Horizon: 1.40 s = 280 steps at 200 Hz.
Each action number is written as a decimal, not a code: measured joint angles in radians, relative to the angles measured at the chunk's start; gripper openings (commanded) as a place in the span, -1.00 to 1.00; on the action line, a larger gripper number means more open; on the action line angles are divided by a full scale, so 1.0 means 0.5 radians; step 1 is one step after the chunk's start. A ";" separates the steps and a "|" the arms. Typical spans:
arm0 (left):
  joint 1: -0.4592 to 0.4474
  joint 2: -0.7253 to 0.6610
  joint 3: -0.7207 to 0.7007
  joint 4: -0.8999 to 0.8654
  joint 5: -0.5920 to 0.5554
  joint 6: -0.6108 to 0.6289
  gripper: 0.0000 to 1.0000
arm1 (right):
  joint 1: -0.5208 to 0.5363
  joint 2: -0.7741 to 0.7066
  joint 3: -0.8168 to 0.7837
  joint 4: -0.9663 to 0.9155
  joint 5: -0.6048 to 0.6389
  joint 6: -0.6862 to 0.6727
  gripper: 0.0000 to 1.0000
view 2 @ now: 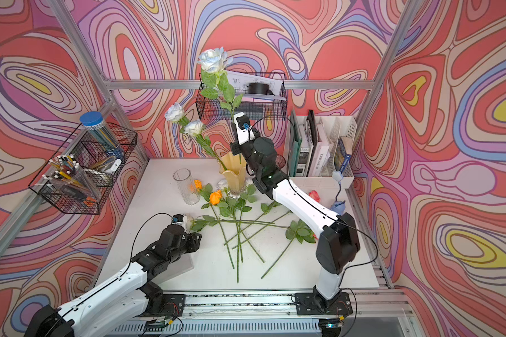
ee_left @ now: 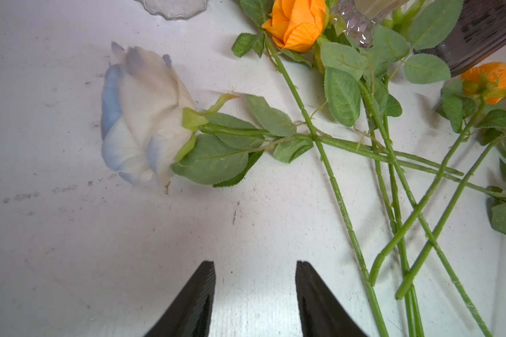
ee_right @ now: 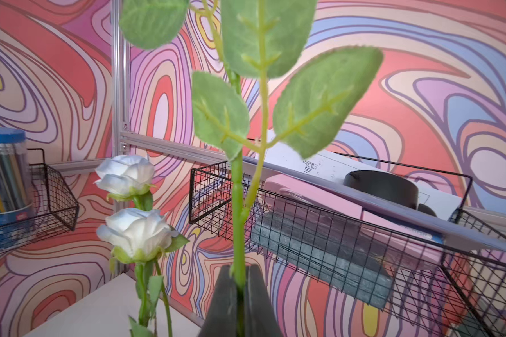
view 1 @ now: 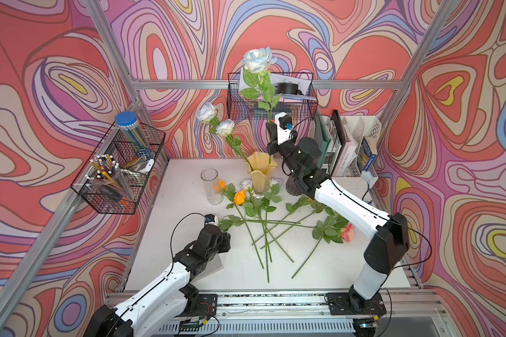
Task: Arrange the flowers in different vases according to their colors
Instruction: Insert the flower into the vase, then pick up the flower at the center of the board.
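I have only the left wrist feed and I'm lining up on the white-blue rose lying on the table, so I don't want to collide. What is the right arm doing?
Observer: The right gripper is shut on the stem of another white-blue rose. It holds the rose upright, with the stem's lower end at the mouth of the yellow vase.
Operator: Is anything in that vase already?
Observer: Two white roses stand in it, leaning away from the right arm.
Operator: And the clear one?
Observer: The clear glass vase stands upright and holds no stems.
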 measured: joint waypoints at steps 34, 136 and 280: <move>0.000 0.000 0.000 0.000 0.002 0.008 0.02 | -0.002 0.301 0.120 0.060 -0.106 0.008 -1.00; 0.000 0.031 0.000 0.021 0.011 0.024 0.02 | 0.002 0.192 -0.393 0.190 -0.143 0.046 0.64; 0.000 0.065 0.000 0.028 0.017 0.036 0.03 | 0.056 -0.578 -1.062 -1.102 -0.473 0.420 -0.06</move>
